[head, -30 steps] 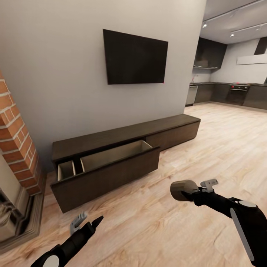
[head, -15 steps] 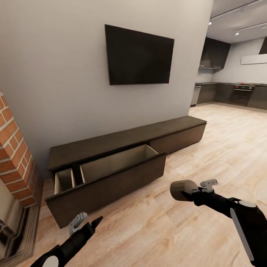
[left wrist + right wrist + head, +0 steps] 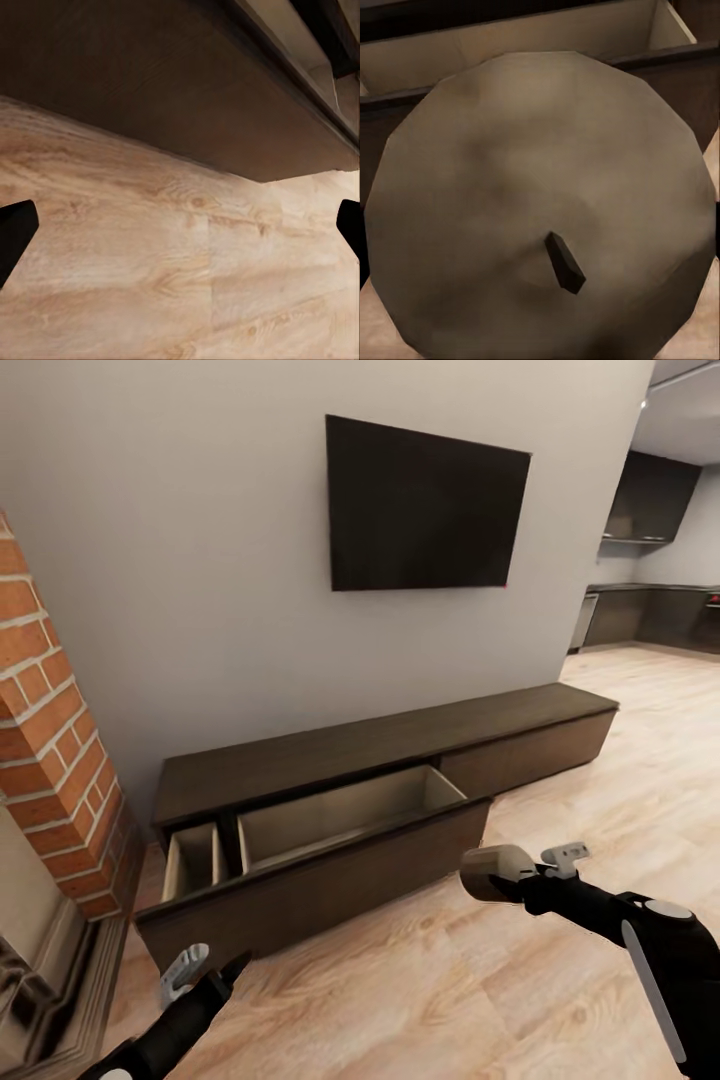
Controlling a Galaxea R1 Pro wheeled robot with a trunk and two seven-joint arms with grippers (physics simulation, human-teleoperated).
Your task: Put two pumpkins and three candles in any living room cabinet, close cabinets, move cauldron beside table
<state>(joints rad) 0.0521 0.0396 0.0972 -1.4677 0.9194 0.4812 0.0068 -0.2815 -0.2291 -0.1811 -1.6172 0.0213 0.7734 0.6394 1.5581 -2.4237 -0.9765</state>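
Note:
The cabinet is a long low dark-brown unit against the grey wall. Its wide drawer stands pulled out with a pale, bare interior, and a narrow compartment beside it is open too. My right gripper hovers over the floor in front of the drawer's right end, shut on a cream-beige candle. The candle shows its dark wick in the right wrist view, with the open drawer behind it. My left gripper is open and low over the floor, near the drawer front.
A brick fireplace with a stone hearth stands at the left, close to the cabinet's end. A black TV hangs above the unit. Light wood floor runs right toward a dark kitchen.
The whole picture has shifted, so the camera has moved; the cabinet now sits further right in view. My left arm shows lower in the picture. The right gripper still holds the candle.

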